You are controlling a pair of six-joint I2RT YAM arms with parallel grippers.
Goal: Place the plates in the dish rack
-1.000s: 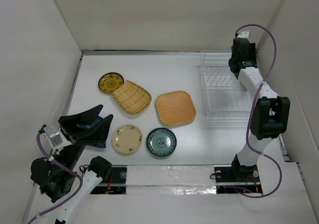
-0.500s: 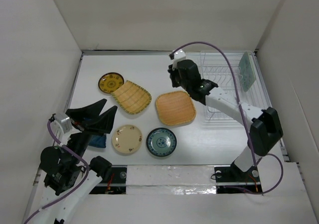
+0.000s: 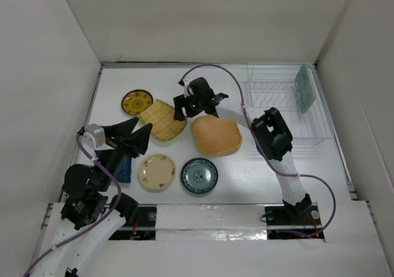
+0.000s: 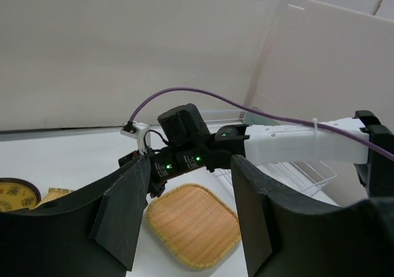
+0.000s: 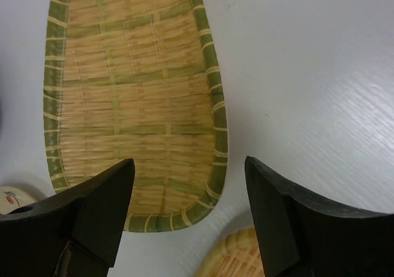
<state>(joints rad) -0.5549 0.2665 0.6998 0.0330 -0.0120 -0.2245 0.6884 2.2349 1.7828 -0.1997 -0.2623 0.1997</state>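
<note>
Nearest to me on the white table (image 3: 258,166) are two round plates lying flat side by side: the cream plate (image 3: 156,171) on the left and the teal-blue plate (image 3: 199,175) just to its right, close but not touching. Left of the cream one there's a dark blue thing (image 3: 121,168) half under my left arm, and honestly I can't tell what it is. My left claw (image 4: 192,160) hangs above that near-left area, half open with nothing in it, pointing toward the middle of the table. A bit farther out sits the tan woven square plate (image 3: 216,133), flat, about mid-table. Just left of it is the other woven plate, the green-edged one (image 5: 132,86), lying at an angle. My right arm is stretched way over to the left, so my right claw (image 5: 188,165) is over the right edge of that green-edged plate, fingers wide apart and empty. I'm only a little way above it. Beyond that, touching or nearly touching the green-edged plate's far-left corner, is the yellow dark-patterned plate (image 3: 136,102). The white wire dish rack (image 3: 277,104) sits at the far right, and the pale green rectangular plate (image 3: 303,88) stands on edge at its right end. The other five plates are on the table.
</note>
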